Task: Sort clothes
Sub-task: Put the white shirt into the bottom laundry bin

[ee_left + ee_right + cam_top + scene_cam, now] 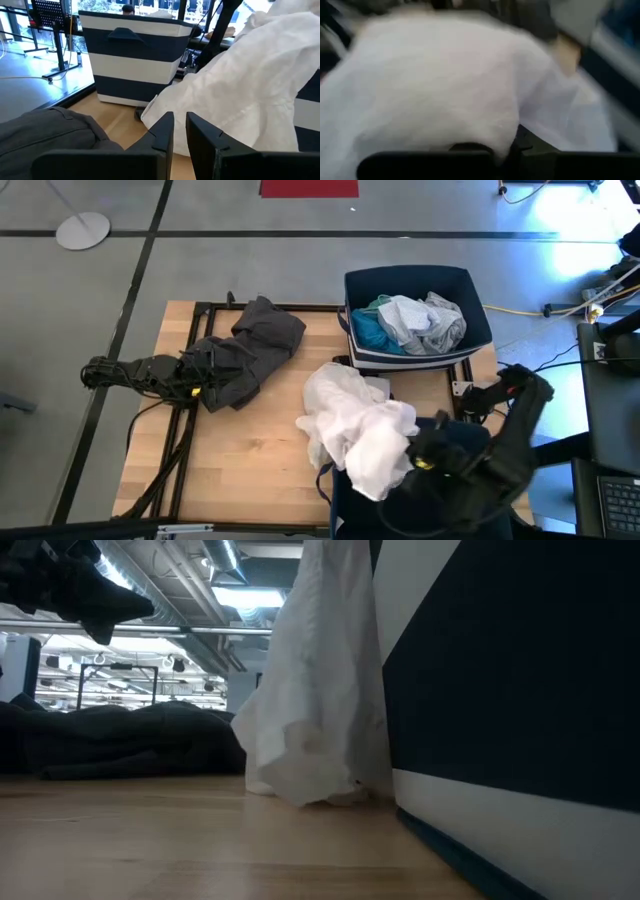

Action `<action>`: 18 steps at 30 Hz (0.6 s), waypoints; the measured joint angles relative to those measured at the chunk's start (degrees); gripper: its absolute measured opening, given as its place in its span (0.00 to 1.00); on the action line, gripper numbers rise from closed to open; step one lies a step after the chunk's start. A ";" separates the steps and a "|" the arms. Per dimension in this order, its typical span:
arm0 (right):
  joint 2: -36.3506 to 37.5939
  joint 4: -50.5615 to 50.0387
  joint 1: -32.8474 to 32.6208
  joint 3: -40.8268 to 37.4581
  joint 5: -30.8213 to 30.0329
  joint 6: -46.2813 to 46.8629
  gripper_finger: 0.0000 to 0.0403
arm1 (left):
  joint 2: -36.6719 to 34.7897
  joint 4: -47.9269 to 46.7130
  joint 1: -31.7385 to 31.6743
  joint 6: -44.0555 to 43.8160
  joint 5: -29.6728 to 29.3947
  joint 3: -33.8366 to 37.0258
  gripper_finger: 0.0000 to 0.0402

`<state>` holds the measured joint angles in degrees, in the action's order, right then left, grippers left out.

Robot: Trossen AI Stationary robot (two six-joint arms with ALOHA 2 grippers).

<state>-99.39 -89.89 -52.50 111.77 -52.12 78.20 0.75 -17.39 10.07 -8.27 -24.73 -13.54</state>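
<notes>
High view: wooden table w/ two navy/white striped bins. Far bin at the table's far right edge holds a turquoise garment and a pale grey-blue garment, bunched side by side & touching. Near bin sits at the near right edge, mostly hidden under the right arm. White garment is the biggest loose piece: it drapes from mid-table up over the near bin's rim, one end bunched at the right gripper. Right wrist view is filled w/ white cloth up against the fingers; can't tell if they're clamped on it. Dark grey garment lies crumpled on the table's left-far part, well apart from the white one. Left gripper rests low over the grey garment's left side; in left wrist view its fingers are nearly closed, narrow gap, nothing between them, grey cloth just beside.
</notes>
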 joint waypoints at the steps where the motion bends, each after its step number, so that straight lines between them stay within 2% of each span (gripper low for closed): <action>1: -0.02 0.02 0.62 -2.60 3.01 2.31 0.03 | 0.00 0.00 0.02 0.05 0.00 0.00 0.10; 11: -0.04 7.78 2.33 -24.26 27.53 20.45 0.07 | -0.02 0.02 0.02 0.15 0.00 0.00 0.10; 15: -0.04 7.81 2.76 -28.11 37.63 27.59 0.14 | -0.02 0.02 0.02 0.93 0.00 0.00 0.10; 18: -0.04 7.85 2.80 -28.35 42.11 28.51 0.23 | -0.02 0.01 0.02 0.94 0.00 0.00 0.10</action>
<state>-99.43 -82.03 -49.70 83.43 -10.01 106.71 0.73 -17.38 10.09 -7.33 -24.73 -13.54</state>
